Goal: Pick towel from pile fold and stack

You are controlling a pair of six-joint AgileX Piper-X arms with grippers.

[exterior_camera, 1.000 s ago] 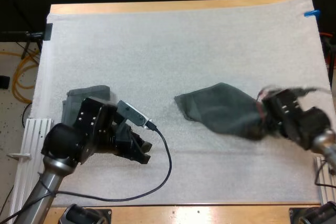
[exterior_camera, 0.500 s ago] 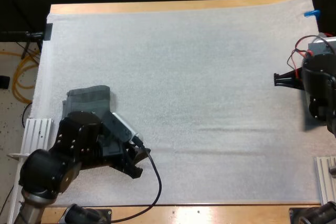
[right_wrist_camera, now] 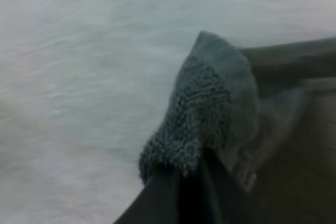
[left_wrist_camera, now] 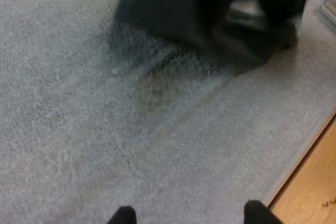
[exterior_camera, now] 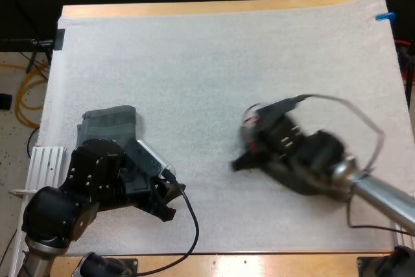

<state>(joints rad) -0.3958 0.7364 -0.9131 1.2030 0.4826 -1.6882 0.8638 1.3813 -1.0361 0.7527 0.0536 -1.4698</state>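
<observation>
High view has the right gripper (exterior_camera: 241, 161) mid-frame, off to the right of the left gripper (exterior_camera: 170, 202). Right's clearly the nearer one: it's clamped on the towel (right_wrist_camera: 202, 114). Left fingers (left_wrist_camera: 124, 215) are apart, holding nothing. Folded stack (exterior_camera: 109, 121) sits at mid-left.

The towel (right_wrist_camera: 210, 103) in the black right gripper (exterior_camera: 238, 162) is dark grey-green with a pebbly weave. Beneath that claw the mat (exterior_camera: 214, 63) is plain white, edged by the pale wooden table (exterior_camera: 194, 8).
</observation>
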